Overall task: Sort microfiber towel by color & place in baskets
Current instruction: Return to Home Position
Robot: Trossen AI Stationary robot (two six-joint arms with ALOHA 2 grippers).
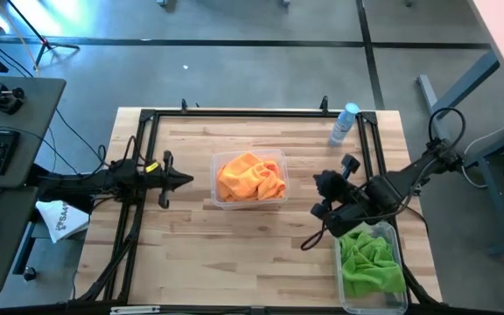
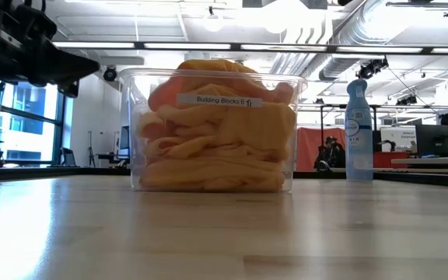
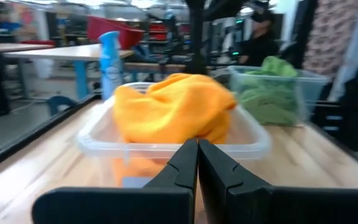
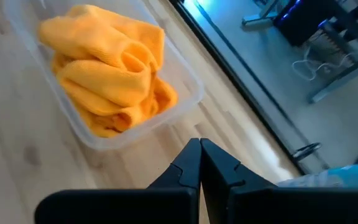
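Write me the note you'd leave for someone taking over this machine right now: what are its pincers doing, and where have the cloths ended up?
Left pincer: shut, empty, over the table's left side, pointing at the centre bin.
Right pincer: shut, empty, above the table between the two bins.
Orange towels: piled in the centre bin.
Green towels: in the right-edge bin.
Done: sorting looks finished; I see no towel outside the bins.
Left: probably only parking both arms.
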